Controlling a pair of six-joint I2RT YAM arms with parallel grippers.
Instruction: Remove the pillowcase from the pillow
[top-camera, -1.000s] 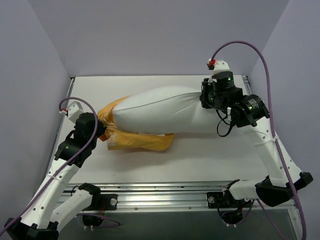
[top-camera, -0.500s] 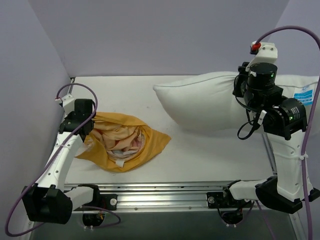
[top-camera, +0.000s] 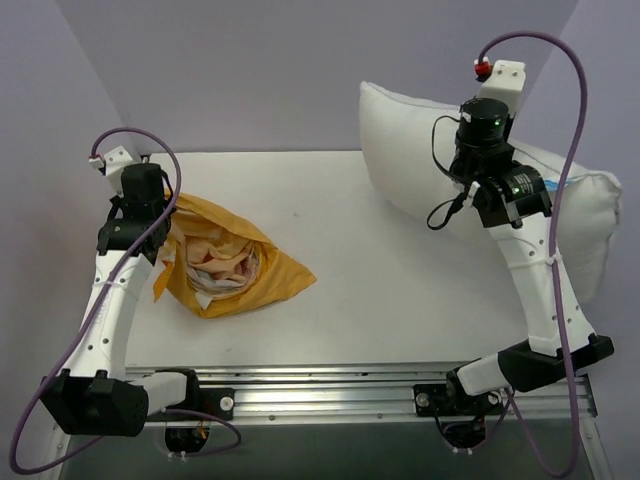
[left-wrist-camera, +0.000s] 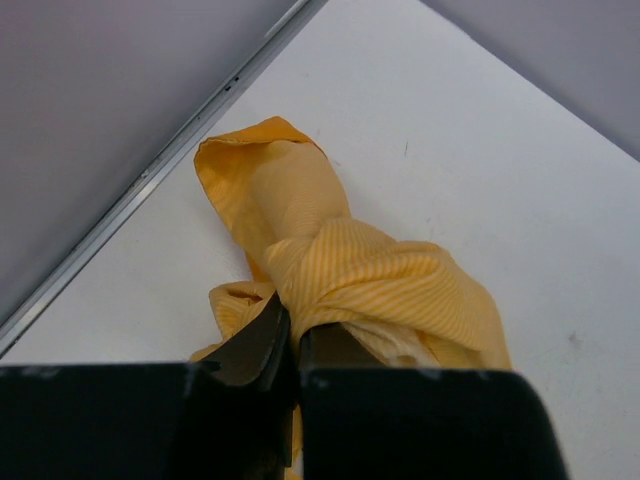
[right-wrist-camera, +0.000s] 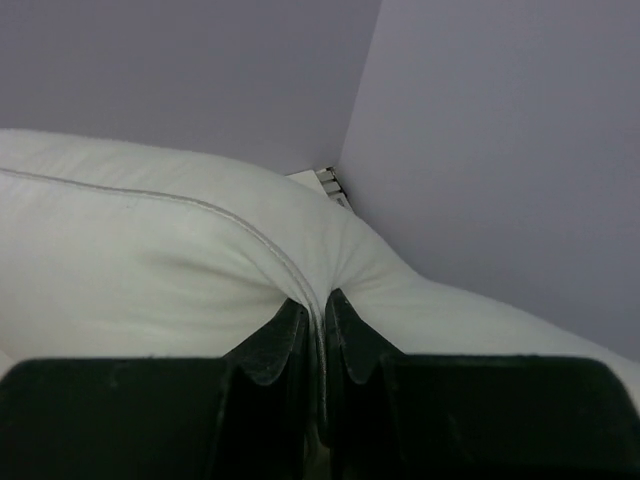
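I count one orange-yellow pillowcase (top-camera: 225, 270), one plump white pillow (top-camera: 410, 160) and one white table (top-camera: 390, 300). I have two white arms (top-camera: 540, 290), with two pincers, my left pincer (left-wrist-camera: 295, 335) and my right pincer (right-wrist-camera: 315, 320), and two purple cables (top-camera: 140, 133), one per arm.

The pillow (right-wrist-camera: 120, 260) is partly hidden behind the right tool (right-wrist-camera: 315, 312); the pillowcase (left-wrist-camera: 370, 270) is partly hidden beneath the left tool (left-wrist-camera: 293, 332).
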